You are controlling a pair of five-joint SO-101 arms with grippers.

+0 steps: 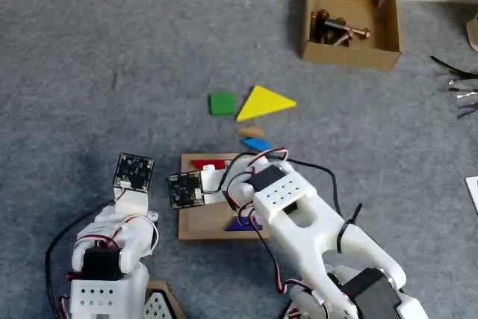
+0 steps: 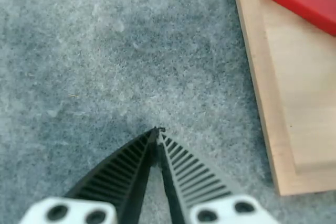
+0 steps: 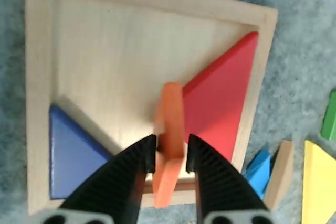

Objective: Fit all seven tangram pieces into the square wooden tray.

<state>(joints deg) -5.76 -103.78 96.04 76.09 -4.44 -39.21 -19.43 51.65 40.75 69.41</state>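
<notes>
The tray (image 1: pixel 196 231) lies on the grey mat (image 1: pixel 89 72), partly under the right arm. The right gripper (image 3: pixel 170 141) hangs over the tray, its fingers opening around the orange piece (image 3: pixel 169 106). That piece is on edge over the tray floor, just beside the red triangle (image 3: pixel 223 103). Whether it touches the wood cannot be told.

Two pieces lie flat inside the tray. The red triangle sits against the tray's far rim, and the blue triangle (image 3: pixel 73 156) is tucked into a corner at the near rim, apart from the red one. Bare wood shows between them.

Four pieces lie on the mat beyond the tray's far rim. The light-blue piece (image 1: pixel 255 143) is nearest the tray, and the tan piece (image 1: pixel 252 131) lies just past it. Farther off are the green square (image 1: pixel 221 103) and the yellow triangle (image 1: pixel 265 102), side by side and close together.

The left gripper (image 2: pixel 157 132) is over bare mat just off the tray's left rim. Its fingers are pressed together with nothing between them. The tray's left rim and a corner of the red triangle show beside it.

A cardboard box (image 1: pixel 388 28) with copper-coloured parts stands well away from the tray, beyond the loose pieces and to the right.
</notes>
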